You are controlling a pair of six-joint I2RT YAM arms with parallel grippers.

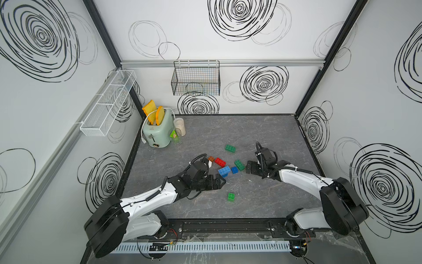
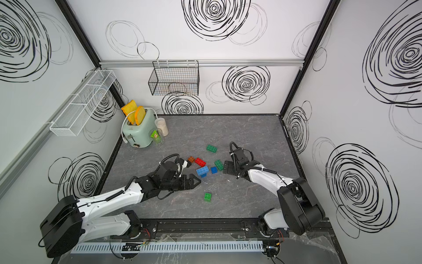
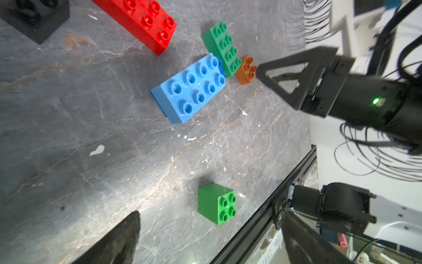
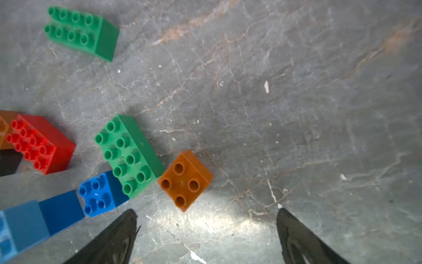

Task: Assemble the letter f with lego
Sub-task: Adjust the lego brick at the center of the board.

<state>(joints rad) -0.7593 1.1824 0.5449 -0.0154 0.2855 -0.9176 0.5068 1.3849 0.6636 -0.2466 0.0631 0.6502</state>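
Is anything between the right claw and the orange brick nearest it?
Nothing visible: only bare table lies between the open right claw and that orange brick. A long green brick sits right beside it.

Black brick (image 3: 34, 20) and, seemingly, an orange brick (image 4: 4, 116), both cut by frame edges.

Top views: high at the front, looking down on whole table (image 1: 251, 128). Wrist views: close, steep; both catch orange brick (image 3: 246, 69).

Bright, even light; wrist views fairly sharp.
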